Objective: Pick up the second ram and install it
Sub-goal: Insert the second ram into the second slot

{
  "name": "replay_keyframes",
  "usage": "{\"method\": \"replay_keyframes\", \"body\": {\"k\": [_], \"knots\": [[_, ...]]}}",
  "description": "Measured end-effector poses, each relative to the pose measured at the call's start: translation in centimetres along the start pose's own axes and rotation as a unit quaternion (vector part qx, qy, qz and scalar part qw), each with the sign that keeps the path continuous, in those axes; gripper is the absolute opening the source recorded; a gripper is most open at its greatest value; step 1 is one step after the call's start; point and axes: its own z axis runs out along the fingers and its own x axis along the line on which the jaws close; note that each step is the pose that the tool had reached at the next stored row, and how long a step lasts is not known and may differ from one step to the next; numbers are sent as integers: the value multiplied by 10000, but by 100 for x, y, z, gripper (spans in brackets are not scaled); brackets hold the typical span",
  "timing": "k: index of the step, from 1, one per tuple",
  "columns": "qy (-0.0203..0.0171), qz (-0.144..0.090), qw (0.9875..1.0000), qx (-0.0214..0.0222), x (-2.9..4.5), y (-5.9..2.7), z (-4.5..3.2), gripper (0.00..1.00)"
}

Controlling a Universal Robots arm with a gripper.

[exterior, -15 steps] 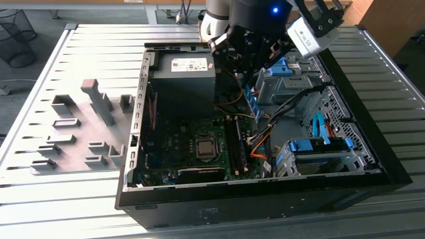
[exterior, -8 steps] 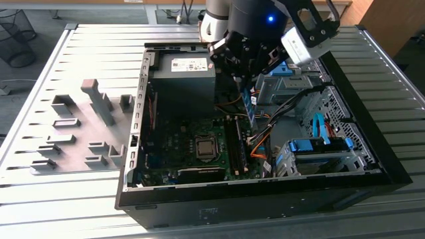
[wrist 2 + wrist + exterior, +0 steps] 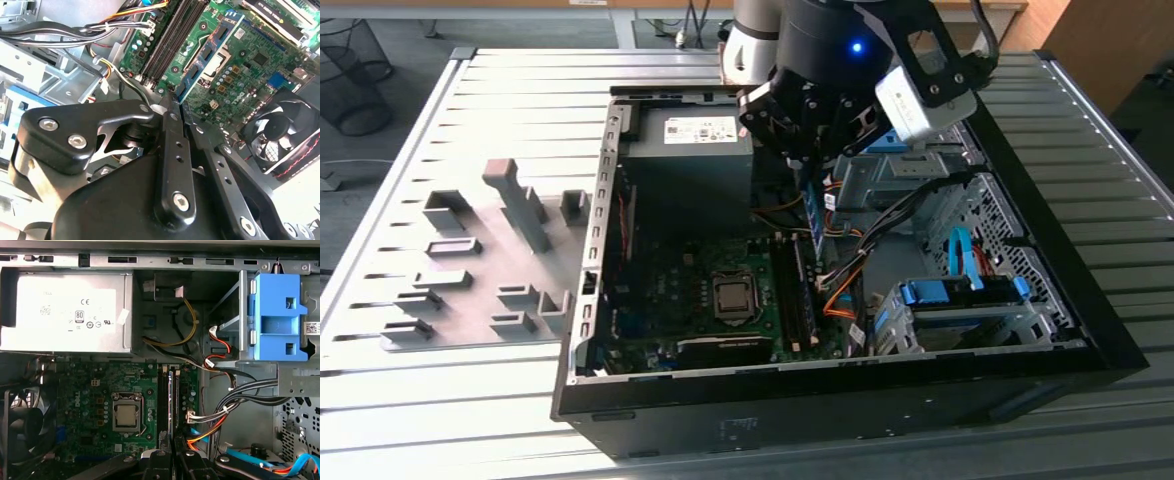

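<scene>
Case front: the black case (image 3: 854, 400) lies open on the slatted grey counter (image 3: 480, 400), its front edge nearest in the exterior view.
Drive bays: light-blue brackets (image 3: 961, 295) sit in the metal cage at the exterior view's right, near the front; one more blue bracket (image 3: 277, 315) shows in the first wrist view beside the cage wall.
Board: the green motherboard (image 3: 707, 320) lies flat on the case floor, with the CPU socket (image 3: 736, 297) about in its middle; the socket (image 3: 126, 416) is also plain in the first wrist view.
Slots: the long dark memory slots (image 3: 790, 295) run just beside the socket, on the side toward the drive cage; orange and black cables (image 3: 847, 285) cross next to them.
Ram: the ram (image 3: 817, 215) hangs upright, thin and blue, above the slots, its lower end close to them; I cannot tell if it touches. In the second wrist view the blue stick (image 3: 207, 52) stretches away from the fingers over the board, alongside the slots (image 3: 170, 40).
Claw: the claw (image 3: 811, 160) is pinching the ram by its upper end, black fingers (image 3: 172, 130) closed on it.
Fan: a black fan (image 3: 285, 135) sits at the board's edge.
Supply: the grey power supply (image 3: 694, 135) fills the far corner of the case.
Rack: a grey holder block (image 3: 494, 260) stands on the counter at the exterior view's left, right beside the case.
</scene>
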Motion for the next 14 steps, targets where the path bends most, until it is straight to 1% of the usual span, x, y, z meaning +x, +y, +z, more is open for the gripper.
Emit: {"method": "replay_keyframes", "body": {"k": [8, 14], "knots": [[-1, 0, 10000, -2, 0, -1, 20, 14], [-1, 0, 10000, -2, 0, -2, 71, 14]]}}
